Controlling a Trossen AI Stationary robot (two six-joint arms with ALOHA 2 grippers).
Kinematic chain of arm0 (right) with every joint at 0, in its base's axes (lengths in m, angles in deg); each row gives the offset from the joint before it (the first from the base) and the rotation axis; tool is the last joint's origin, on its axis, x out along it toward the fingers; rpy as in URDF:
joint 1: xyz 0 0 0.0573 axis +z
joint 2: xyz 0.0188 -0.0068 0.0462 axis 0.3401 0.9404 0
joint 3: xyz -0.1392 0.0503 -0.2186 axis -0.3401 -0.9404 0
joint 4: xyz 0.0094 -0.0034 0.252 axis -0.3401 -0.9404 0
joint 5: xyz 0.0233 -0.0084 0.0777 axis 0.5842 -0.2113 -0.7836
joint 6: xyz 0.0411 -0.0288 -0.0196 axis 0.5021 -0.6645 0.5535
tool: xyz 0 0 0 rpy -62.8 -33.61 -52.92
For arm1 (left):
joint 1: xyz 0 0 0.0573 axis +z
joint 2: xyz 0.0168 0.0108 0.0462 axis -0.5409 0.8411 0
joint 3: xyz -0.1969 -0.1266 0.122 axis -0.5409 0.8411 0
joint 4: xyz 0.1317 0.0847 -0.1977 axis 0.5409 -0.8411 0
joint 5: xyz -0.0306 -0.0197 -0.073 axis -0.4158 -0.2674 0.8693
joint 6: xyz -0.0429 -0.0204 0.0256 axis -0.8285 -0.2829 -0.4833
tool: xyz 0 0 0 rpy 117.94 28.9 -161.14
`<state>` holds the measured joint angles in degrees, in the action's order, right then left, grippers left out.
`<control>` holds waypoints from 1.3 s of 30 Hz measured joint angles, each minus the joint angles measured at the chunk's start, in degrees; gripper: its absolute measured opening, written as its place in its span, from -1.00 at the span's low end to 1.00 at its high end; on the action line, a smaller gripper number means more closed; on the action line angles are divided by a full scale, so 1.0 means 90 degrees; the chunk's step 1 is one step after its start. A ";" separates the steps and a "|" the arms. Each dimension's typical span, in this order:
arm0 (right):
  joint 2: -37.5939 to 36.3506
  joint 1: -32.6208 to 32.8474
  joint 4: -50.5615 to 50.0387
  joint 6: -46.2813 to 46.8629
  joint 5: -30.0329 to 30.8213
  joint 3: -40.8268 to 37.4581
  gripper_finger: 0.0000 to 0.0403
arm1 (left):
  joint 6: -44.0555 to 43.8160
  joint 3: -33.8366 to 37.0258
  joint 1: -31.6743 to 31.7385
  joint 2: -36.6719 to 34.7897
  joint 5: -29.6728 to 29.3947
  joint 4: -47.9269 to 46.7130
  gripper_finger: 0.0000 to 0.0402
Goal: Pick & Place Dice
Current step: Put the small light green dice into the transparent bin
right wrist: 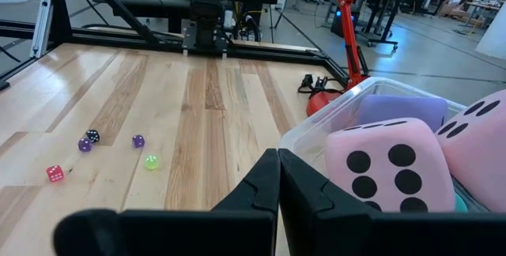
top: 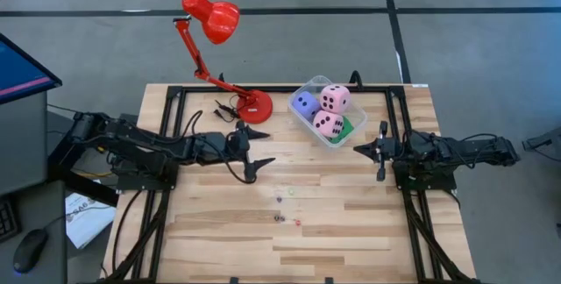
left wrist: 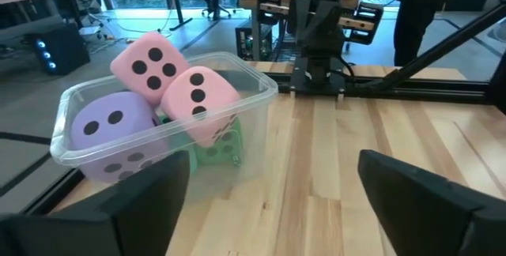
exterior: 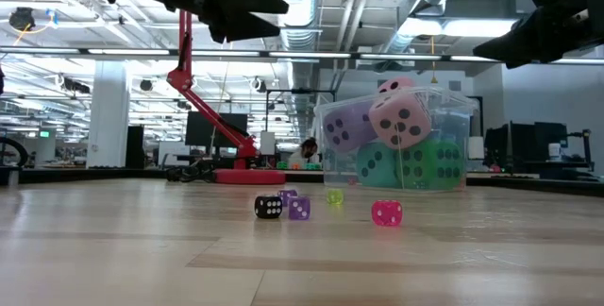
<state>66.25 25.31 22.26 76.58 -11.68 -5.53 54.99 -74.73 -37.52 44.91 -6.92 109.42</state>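
High view: left end effector (top: 252, 154) gapes wide mid-table; right end effector (top: 380, 151), fingers together, beside the tub (top: 308, 88).

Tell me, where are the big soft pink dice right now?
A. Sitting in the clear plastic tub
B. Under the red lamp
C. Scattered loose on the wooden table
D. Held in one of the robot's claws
A. In the high view both pink dice sit inside the clear plastic tub with the purple-blue one; only tiny dice lie loose on the table, and neither gripper holds anything.
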 joint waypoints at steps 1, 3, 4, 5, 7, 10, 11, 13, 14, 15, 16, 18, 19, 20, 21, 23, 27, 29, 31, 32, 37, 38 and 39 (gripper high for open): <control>0.0000 0.0000 0.0000 0.0000 0.0000 0.0000 -1.00 | 0.0000 0.0000 0.0004 0.0000 -0.0002 0.0000 0.77; 0.0000 0.0000 0.0000 0.0000 0.0000 0.0000 -1.00 | 0.0000 0.0000 0.0004 0.0000 0.0001 0.0000 0.81; 0.0000 0.0000 0.0000 0.0000 0.0000 0.0000 -1.00 | 0.0000 0.0000 0.0004 0.0002 0.0000 0.0001 0.83; 0.0000 0.0001 -0.0001 0.0000 0.0000 0.0000 -1.00 | -0.0006 0.0000 0.0004 0.0002 0.0001 0.0001 0.84; 0.0000 0.0000 0.0000 0.0000 0.0000 0.0000 -1.00 | -0.0104 0.0000 -0.0019 0.0002 0.0038 0.0002 0.85; 0.0000 0.0000 0.0000 0.0000 0.0000 0.0000 -1.00 | -0.0284 0.0000 -0.0095 0.0111 0.0259 0.0058 0.84; 0.0000 0.0000 0.0000 0.0000 0.0000 0.0000 -1.00 | -0.0340 0.0000 -0.0153 0.0179 0.0304 0.0012 0.82; -0.0001 0.0000 0.0000 0.0000 0.0000 0.0000 -1.00 | -0.0355 0.0002 -0.0272 0.0423 0.0331 0.0118 0.80; 0.0000 0.0000 0.0000 0.0000 0.0000 0.0000 -1.00 | -0.0357 0.0002 -0.0329 0.0572 0.0333 0.0173 0.79; -0.0002 0.0002 0.0002 0.0000 0.0000 0.0000 -1.00 | -0.0357 0.0002 -0.0376 0.0731 0.0331 0.0252 0.78; -0.0002 0.0000 0.0002 0.0000 0.0000 0.0000 -1.00 | -0.0356 0.0002 -0.0427 0.0913 0.0333 0.0413 0.78; -0.0002 0.0000 0.0002 0.0000 -0.0001 0.0000 -1.00 | -0.0352 0.0002 -0.0503 0.1265 0.0331 0.0734 0.77; -0.0002 0.0000 0.0002 0.0000 0.0000 0.0000 -1.00 | -0.0350 0.0002 -0.0532 0.1429 0.0329 0.0869 0.78; -0.0002 0.0000 0.0000 0.0000 -0.0001 0.0000 -1.00 | -0.0350 0.0002 -0.0555 0.1602 0.0331 0.1058 0.78; 0.0000 0.0000 0.0000 0.0000 0.0000 0.0000 -1.00 | -0.0352 0.0002 -0.0572 0.1759 0.0330 0.1204 0.78; -0.0002 0.0000 0.0000 0.0000 0.0000 0.0000 -1.00 | -0.0355 0.0002 -0.0598 0.2032 0.0328 0.1465 0.79; -0.0002 0.0000 0.0002 -0.0002 0.0000 0.0000 -1.00 | -0.0357 -0.0008 -0.0653 0.2485 0.0326 0.1859 0.79; -0.0001 0.0000 0.0002 -0.0002 0.0000 0.0000 -1.00 | -0.0358 -0.0159 -0.0681 0.2669 0.0324 0.1854 0.78; -0.0002 0.0000 0.0002 -0.0002 0.0000 0.0000 -1.00 | -0.0358 -0.0396 -0.0707 0.2865 0.0324 0.1842 0.77; -0.0002 0.0000 0.0002 -0.0002 0.0000 0.0000 -1.00 | -0.0359 -0.0528 -0.0723 0.2963 0.0324 0.1803 0.77; -0.0001 0.0000 0.0000 -0.0002 0.0000 0.0000 -1.00 | -0.0358 -0.1333 -0.0726 0.3378 0.0647 0.0418 0.77; -0.0002 0.0000 0.0000 -0.0002 0.0000 0.0000 -1.00 | -0.0359 -0.1460 -0.0727 0.3450 0.0681 0.0075 0.77; -0.0002 0.0000 0.0000 -0.0002 -0.0002 0.0000 -1.00 | -0.0358 -0.1559 -0.0727 0.3506 0.0739 -0.0241 0.76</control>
<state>66.23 25.31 22.26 76.56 -11.69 -5.53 51.77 -88.75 -44.06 76.46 -0.27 107.25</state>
